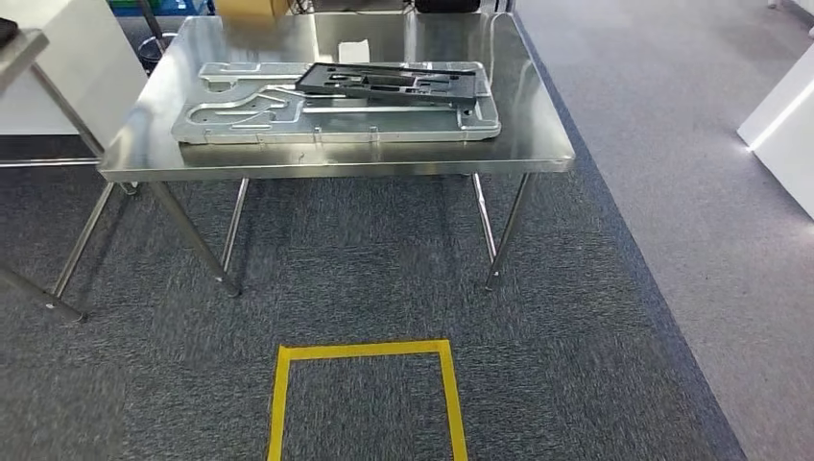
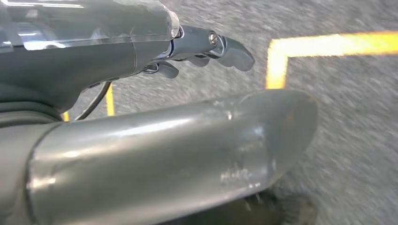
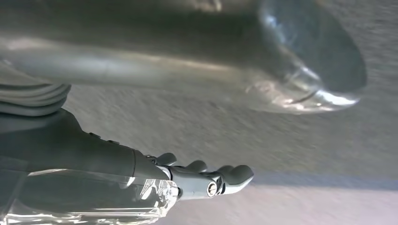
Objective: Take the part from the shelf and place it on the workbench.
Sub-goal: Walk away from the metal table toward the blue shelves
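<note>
Head view: a steel workbench (image 1: 144,154) on thin metal legs stands on grey carpet (image 1: 365,279), its polished top bearing a large silver metal panel (image 1: 240,120) with raised curved channels, lying flat along the bench's length. The dark part (image 1: 389,82), a flat black frame with cut-outs, lies on the panel toward its far right end, slightly skewed to the panel's long edge and reaching almost to its right corner. A small white paper (image 1: 353,50) lies on the benchtop just behind the panel, and a brown cardboard box (image 1: 251,8) sits at the far edge. On the carpet in front of the bench, well apart from its legs, yellow tape (image 1: 365,350) marks three sides of a square. A paler strip of floor (image 1: 672,192) runs along the right, with a white cabinet (image 1: 782,125) at its edge; a second metal table (image 1: 19,48) enters at the far left. Left wrist view: the left hand (image 2: 187,51) hangs above the carpet near a corner of the yellow tape, its thick thumb and darker fingers (image 2: 232,51) spread apart and holding nothing. Right wrist view: the right hand (image 3: 197,180) likewise hangs over the carpet, fingers extended and separated from the thumb, with nothing between them. Both wrist views are motion-blurred.
</note>
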Action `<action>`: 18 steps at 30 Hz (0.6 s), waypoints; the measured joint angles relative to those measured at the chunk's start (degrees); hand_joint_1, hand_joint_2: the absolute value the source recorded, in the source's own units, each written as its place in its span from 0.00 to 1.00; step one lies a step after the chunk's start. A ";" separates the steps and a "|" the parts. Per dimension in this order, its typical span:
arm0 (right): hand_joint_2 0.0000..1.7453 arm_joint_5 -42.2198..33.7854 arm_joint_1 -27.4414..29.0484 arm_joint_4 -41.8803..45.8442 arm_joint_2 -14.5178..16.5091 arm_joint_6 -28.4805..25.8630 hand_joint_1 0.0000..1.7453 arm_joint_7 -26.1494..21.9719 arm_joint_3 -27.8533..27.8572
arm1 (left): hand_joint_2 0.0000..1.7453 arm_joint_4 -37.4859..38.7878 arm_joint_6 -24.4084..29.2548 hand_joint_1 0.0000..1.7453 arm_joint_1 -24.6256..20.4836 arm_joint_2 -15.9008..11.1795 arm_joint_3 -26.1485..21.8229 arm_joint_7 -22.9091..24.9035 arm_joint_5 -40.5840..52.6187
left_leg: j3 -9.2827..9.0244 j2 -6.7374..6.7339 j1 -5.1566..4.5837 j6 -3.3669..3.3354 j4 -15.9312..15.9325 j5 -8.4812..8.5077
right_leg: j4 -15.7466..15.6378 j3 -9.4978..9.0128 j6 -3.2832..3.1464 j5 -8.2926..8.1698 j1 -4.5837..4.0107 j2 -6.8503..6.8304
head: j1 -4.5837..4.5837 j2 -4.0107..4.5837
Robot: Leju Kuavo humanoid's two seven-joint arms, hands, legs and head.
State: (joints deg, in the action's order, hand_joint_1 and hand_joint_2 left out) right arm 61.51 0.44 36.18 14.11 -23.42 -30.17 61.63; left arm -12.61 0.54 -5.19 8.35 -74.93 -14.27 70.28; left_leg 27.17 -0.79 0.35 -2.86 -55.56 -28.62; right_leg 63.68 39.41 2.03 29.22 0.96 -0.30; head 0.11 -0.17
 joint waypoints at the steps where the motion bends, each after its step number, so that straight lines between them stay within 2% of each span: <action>1: 0.00 -0.95 -0.34 -1.17 -0.32 1.14 0.00 1.18 1.16 | 0.00 0.00 0.03 0.00 0.06 0.02 -0.01 -0.03 0.01 | 1.02 -0.03 -0.06 -0.16 -0.04 0.79 | 3.63 0.61 0.21 2.97 0.02 0.03 | 0.12 0.00; 2: 0.00 -2.12 -0.74 -2.57 -0.70 2.34 0.00 2.50 2.53 | 0.00 0.00 0.10 0.00 0.12 0.05 -0.02 -0.07 0.01 | 2.03 -0.05 -0.14 -0.17 -0.12 1.57 | 7.09 0.93 0.40 4.53 0.02 0.05 | 0.15 -0.01; 3: 0.00 -3.44 -1.18 -4.08 -1.14 3.51 0.00 3.91 4.05 | 0.00 0.00 0.19 0.00 0.16 0.09 -0.03 -0.10 0.02 | 3.13 -0.07 -0.22 -0.12 -0.28 2.34 | 9.54 0.74 0.51 4.51 0.02 0.05 | 0.19 0.00; 4: 0.00 -4.78 -1.63 -5.68 -1.61 4.65 0.00 5.42 5.67 | 0.00 0.00 0.34 0.00 0.17 0.13 -0.04 -0.13 0.04 | 4.28 -0.09 -0.27 -0.02 -0.53 3.08 | 10.37 -0.24 0.51 3.20 0.02 0.05 | 0.22 0.00; 5: 0.00 -6.00 -2.06 -7.31 -2.06 5.73 0.00 7.06 7.27 | 0.00 0.00 0.51 0.00 0.17 0.16 -0.06 -0.14 0.08 | 5.40 -0.10 -0.30 0.11 -0.84 3.74 | 9.25 -2.19 0.38 1.41 0.00 0.05 | 0.28 0.01; 6: 0.00 -7.04 -2.46 -8.84 -2.51 6.75 0.00 8.92 8.76 | 0.00 0.00 0.67 0.00 0.15 0.21 -0.07 -0.14 0.11 | 6.43 -0.08 -0.33 0.26 -1.18 4.29 | 6.16 -5.20 0.12 0.26 -0.05 0.05 | 0.33 0.01; 7: 0.00 -7.83 -2.84 -10.21 -2.93 7.67 0.00 10.92 10.03 | 0.00 0.00 0.83 0.00 0.14 0.26 -0.09 -0.14 0.15 | 7.27 -0.03 -0.42 0.46 -1.55 4.72 | 1.68 -9.06 -0.20 0.19 -0.22 0.04 | 0.39 0.00; 8: 0.00 -8.43 -3.20 -11.54 -3.26 8.52 0.00 13.16 11.20 | 0.00 0.00 0.93 0.00 0.14 0.31 -0.10 -0.15 0.21 | 7.91 -0.04 -0.52 0.74 -1.91 5.11 | -3.02 -12.48 -0.63 1.24 -0.38 0.01 | 0.41 0.01; 9: 0.00 -8.88 -3.53 -12.73 -3.52 9.23 0.00 15.51 12.26 | 0.00 0.00 1.02 0.00 0.13 0.34 -0.13 -0.15 0.26 | 8.34 -0.07 -0.57 1.08 -2.16 5.53 | -6.60 -14.90 -1.07 2.42 -0.59 0.02 | 0.42 0.00; 10: 0.00 -9.18 -3.79 -13.81 -3.69 9.80 0.00 17.80 13.24 | 0.00 0.00 1.10 0.00 0.15 0.36 -0.16 -0.15 0.31 | 8.64 -0.11 -0.60 1.48 -2.26 5.98 | -8.72 -16.12 -1.48 3.20 -0.83 0.03 | 0.45 0.01; 12: 0.00 -9.31 -4.08 -15.77 -3.80 10.41 0.00 22.39 14.96 | 0.00 0.00 1.22 0.00 0.18 0.33 -0.29 -0.14 0.37 | 9.07 0.01 -0.43 2.25 -2.43 6.54 | -9.46 -15.81 -2.37 2.82 -0.79 -0.19 | 0.51 0.01; 13: 0.00 -9.04 -4.14 -16.57 -3.80 10.53 0.00 24.29 15.52 | 0.00 0.00 1.30 0.00 0.22 0.31 -0.36 -0.12 0.37 | 9.49 0.16 -0.33 2.59 -3.29 5.61 | -9.54 -15.51 -2.86 2.32 -0.70 -0.47 | 0.45 0.02; 14: 0.00 -8.61 -4.13 -17.28 -3.79 10.60 0.00 25.95 15.90 | 0.00 0.00 1.38 0.00 0.28 0.30 -0.43 -0.08 0.38 | 10.20 0.29 -0.20 2.91 -5.24 3.71 | -9.64 -15.12 -3.31 1.78 -0.56 -0.83 | 0.32 0.01; 16: 0.00 -7.43 -4.08 -18.47 -3.79 10.94 0.00 28.07 16.21 | 0.00 0.00 1.60 0.00 0.47 0.29 -0.55 0.03 0.45 | 12.32 0.38 0.08 3.54 -12.03 -1.54 | -9.52 -14.08 -3.81 0.96 -0.60 -1.47 | 0.06 0.01; 17: 0.00 -6.70 -4.05 -18.95 -3.79 11.21 0.00 28.78 16.28 | 0.00 0.00 1.67 0.00 0.57 0.31 -0.61 0.08 0.51 | 13.21 0.37 0.21 3.82 -15.55 -3.28 | -9.35 -13.48 -3.83 0.63 -0.65 -1.78 | 0.01 0.00; 18: 0.00 -5.80 -4.05 -19.36 -3.79 11.51 0.00 29.41 16.25 | 0.00 0.00 1.70 0.00 0.65 0.32 -0.66 0.10 0.57 | 13.48 0.36 0.30 4.03 -17.78 -3.86 | -9.08 -12.86 -3.78 0.38 -0.68 -2.10 | 0.03 0.01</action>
State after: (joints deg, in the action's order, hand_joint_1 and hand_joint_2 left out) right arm 55.70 -3.60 16.82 10.32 -11.92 -0.76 77.88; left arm -12.61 2.24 -4.54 8.68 -75.59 -14.16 70.84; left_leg 40.65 -0.43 0.65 1.18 -73.34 -32.48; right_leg 54.60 26.55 -1.75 29.60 0.28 -2.40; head 0.14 -0.16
